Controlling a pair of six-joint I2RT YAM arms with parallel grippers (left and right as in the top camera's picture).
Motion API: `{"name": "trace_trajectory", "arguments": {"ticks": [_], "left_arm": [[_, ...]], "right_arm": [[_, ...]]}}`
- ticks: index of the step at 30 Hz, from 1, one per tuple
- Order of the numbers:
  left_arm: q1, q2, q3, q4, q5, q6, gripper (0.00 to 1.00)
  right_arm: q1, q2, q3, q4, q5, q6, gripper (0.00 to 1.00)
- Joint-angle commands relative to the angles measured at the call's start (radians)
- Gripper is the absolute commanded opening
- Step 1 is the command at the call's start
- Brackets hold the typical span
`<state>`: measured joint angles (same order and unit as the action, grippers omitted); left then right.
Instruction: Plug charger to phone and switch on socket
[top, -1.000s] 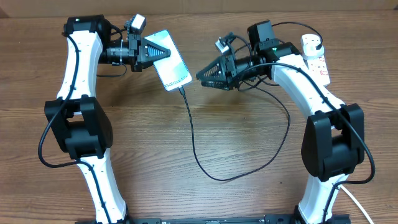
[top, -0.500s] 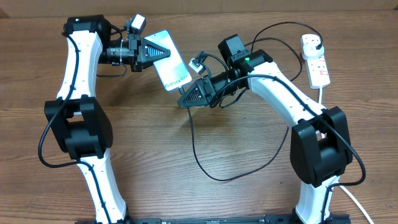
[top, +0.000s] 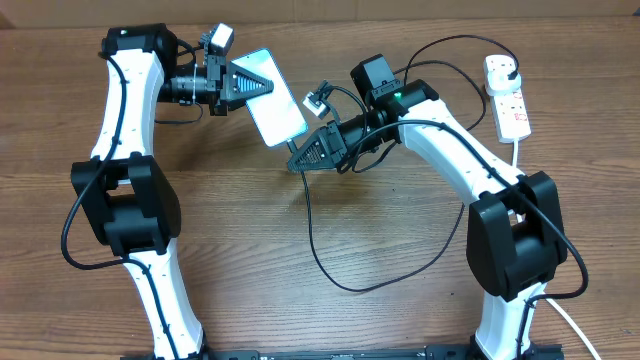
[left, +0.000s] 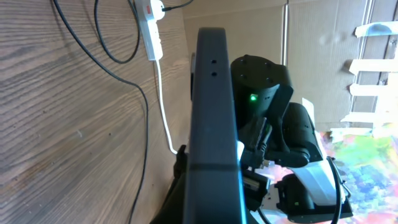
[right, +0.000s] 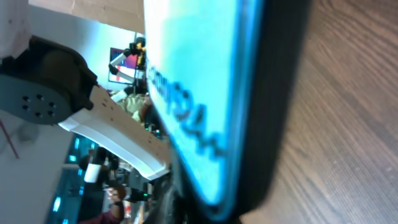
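Compared with a second ago, the right arm has swung left, away from the socket (top: 509, 100). The right fingers (top: 305, 155) now sit just at the near end of the phone (top: 278, 112), hardly shifted over the last half second. In the overhead view the phone's screen has gone from blue-teal with readable lettering to a pale glare. The left fingers (top: 245, 82) stay clenched on the phone's far-left end, holding it over the far middle of the bench (top: 250, 300). The right fingers are just on the near side of the spot where the charger (top: 312, 235) meets the phone, but I cannot tell whether the connector is seated. Those fingers are clenched. The right wrist view is filled by the phone (right: 205, 93), blurred and cut off, its teal screen showing smeared lettering. The left wrist view shows the phone (left: 214, 124) edge-on, hiding most of the right fingers behind it. That view also shows the socket (left: 149, 25), the charger (left: 144, 124) and the white cord (left: 163, 106). From the right fingers the charger loops near, then right and far, up to the socket's far end. The plug there can be seen in the socket.
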<state>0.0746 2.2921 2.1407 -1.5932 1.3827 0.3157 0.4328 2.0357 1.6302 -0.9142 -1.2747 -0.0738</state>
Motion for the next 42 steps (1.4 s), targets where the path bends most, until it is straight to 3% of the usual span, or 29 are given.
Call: {"name": "trace_trajectory", "arguments": {"ticks": [1,20,38,42], "left_arm": [[0.004,-0.003,0.016,-0.015,0.058,-0.005,0.04],[-0.040,-0.003,0.016,-0.064,0.018,0.056,0.04],[-0.043,-0.003,0.016,-0.097,-0.004,0.085,0.04],[-0.033,-0.003,0.016,-0.097,-0.004,0.084,0.04]], "right_arm": [[-0.009,0.011,0.012,0.031,0.023,0.034,0.04],[-0.009,0.011,0.012,0.174,0.017,0.187,0.04],[-0.009,0.011,0.012,0.180,0.017,0.190,0.04],[-0.010,0.011,0.012,0.176,0.017,0.189,0.40]]}}
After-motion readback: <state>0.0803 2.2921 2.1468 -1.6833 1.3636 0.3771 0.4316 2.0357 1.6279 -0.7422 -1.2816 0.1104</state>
